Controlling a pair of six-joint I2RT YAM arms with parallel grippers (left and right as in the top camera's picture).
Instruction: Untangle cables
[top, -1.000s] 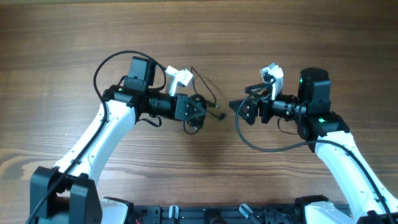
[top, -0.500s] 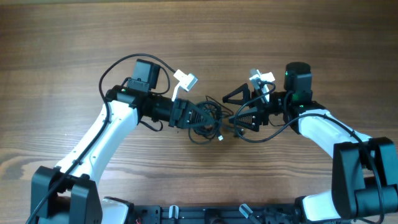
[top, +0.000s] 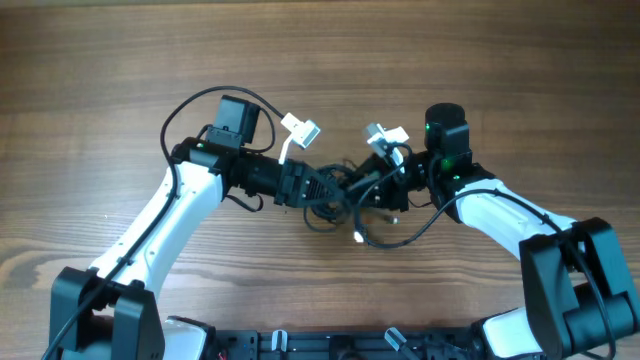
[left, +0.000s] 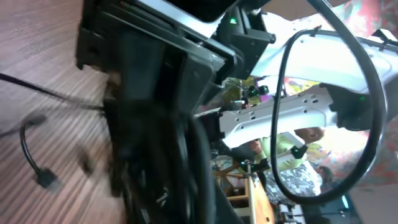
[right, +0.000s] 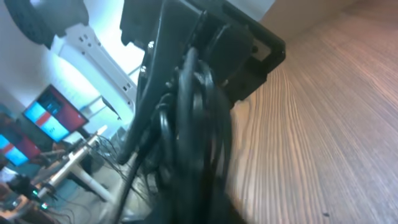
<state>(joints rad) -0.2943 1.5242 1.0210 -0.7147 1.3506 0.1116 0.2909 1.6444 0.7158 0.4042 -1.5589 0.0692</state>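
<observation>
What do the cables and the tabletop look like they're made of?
The cables: thin cords with a dark matte jacket, likely rubber or soft plastic, since they bend into loose loops. The tabletop: brown wood or wood-look laminate, straight grain lines, dull finish; which one is unclear.

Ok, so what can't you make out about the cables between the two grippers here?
Overhead: the knot in the cables is hidden under the left gripper and right gripper, which meet over it.
Left wrist: blurred; dark fingers fill the middle of the frame, strands inseparable.
Right wrist: blurred; whether any strand is pinched cannot be told.
Plug ends: too small to identify in any view.
</observation>
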